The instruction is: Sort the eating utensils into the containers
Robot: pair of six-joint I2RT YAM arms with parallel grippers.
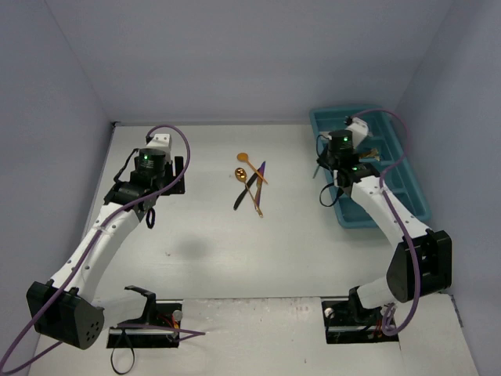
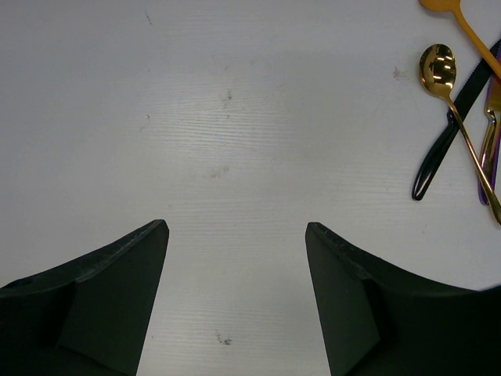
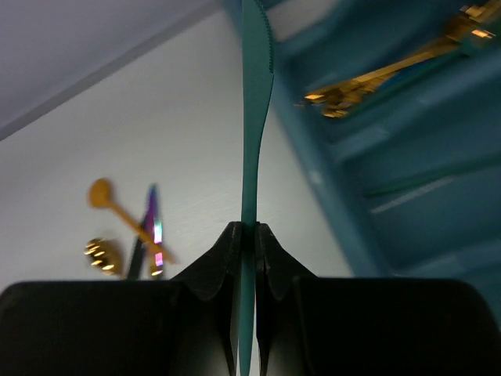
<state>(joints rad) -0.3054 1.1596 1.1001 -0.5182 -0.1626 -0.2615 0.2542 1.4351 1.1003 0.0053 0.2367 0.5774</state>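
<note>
Left gripper (image 2: 236, 225) stands released above the table (image 2: 196, 117); gold spoon (image 2: 438, 66) and black utensil (image 2: 438, 153) lie ahead-right of its fingers; right gripper (image 3: 246, 229) is clenched on a teal knife (image 3: 255, 94) projecting forward; teal tray (image 3: 333, 205) lies to its right.

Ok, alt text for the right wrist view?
The right tool is shut on a slim teal knife running up mid-frame. Right of it, a teal tray holds a gold utensil; far left, gold spoons and a purple piece lie on the table.
</note>
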